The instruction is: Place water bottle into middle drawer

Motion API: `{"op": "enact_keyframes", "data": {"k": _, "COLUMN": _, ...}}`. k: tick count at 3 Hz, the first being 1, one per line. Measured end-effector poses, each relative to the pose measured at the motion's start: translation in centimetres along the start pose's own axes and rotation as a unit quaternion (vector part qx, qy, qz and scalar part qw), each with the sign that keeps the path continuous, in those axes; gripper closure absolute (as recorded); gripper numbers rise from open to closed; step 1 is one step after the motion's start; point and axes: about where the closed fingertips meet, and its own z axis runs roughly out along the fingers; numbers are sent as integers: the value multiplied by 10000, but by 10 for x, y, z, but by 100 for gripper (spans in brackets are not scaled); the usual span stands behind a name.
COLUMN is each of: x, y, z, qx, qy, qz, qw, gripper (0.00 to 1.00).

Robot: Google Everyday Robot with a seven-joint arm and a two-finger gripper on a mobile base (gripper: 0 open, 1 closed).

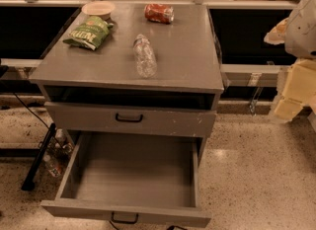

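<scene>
**One bottle on top, one open drawer below**

One reach to the left separates the gripper (290, 95) from its target. It hangs at the right edge of the camera view, beyond the cabinet's right side and above the level of the cabinet top (192, 51); whether it is open or closed I cannot tell. The water bottle (144, 55) lies on its side near the middle of that top, well apart from the gripper. Its long axis runs almost front to back, with the narrower end seemingly toward the rear. A grasp across the ribbed sides therefore looks the likely approach. The middle drawer (133, 172) stands pulled out low in front, its floor bare. A red soda can (159, 13) and a green chip bag (89, 32) lie farther back.
</scene>
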Motion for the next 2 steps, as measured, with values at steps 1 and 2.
{"op": "enact_keyframes", "data": {"k": 1, "x": 0, "y": 0, "z": 0, "qx": 0, "qy": 0, "qz": 0, "qw": 10000, "gripper": 0}}
{"op": "enact_keyframes", "data": {"k": 2, "x": -24, "y": -18, "z": 13, "qx": -161, "qy": -211, "qz": -6, "qw": 9996, "gripper": 0}}
